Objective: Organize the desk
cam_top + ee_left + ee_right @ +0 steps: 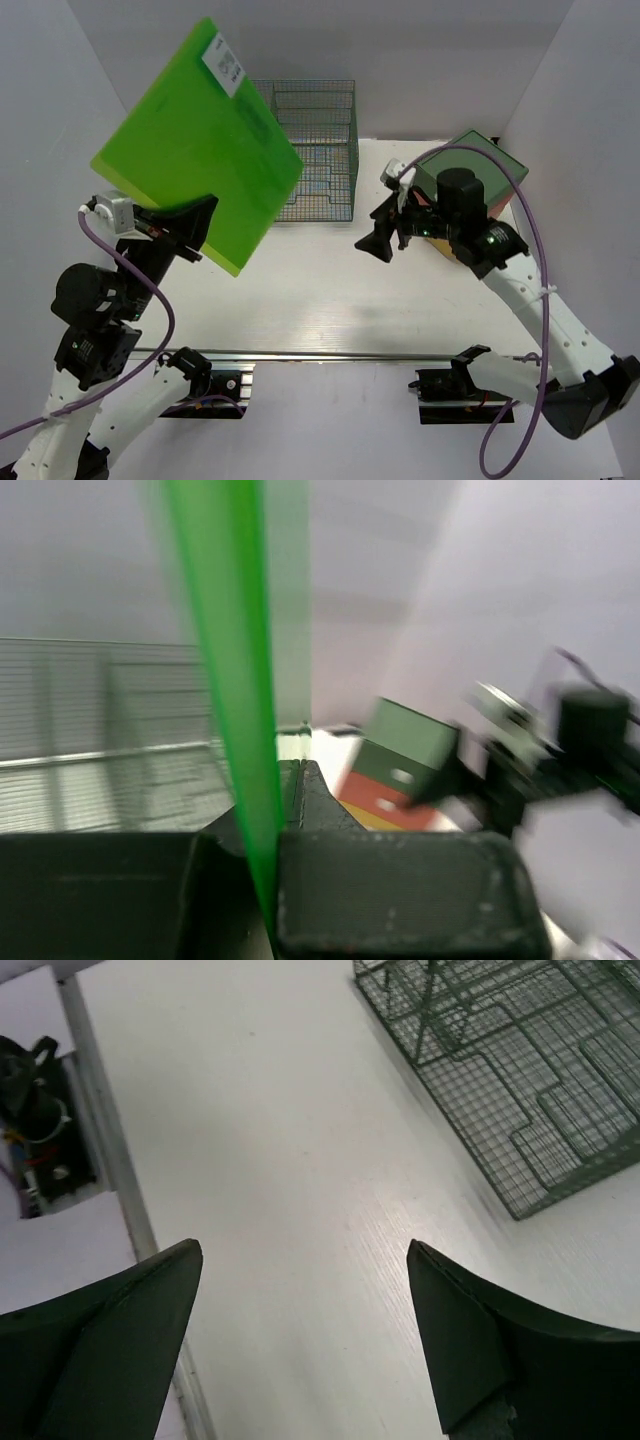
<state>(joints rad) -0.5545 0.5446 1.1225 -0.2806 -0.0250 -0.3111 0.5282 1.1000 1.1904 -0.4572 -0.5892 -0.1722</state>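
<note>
The left gripper (193, 222) is clamped on the green folder (200, 140) at its lower-left edge; it looks light, slick and fairly stiff. The right gripper (380, 243) gapes empty above the desk (320, 310).

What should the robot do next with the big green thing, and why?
Probably swing the green folder toward the wire rack and lower it in. The left fingers pinch its edge, it hangs in the air beside the rack, and the right fingers are open and empty.
</note>
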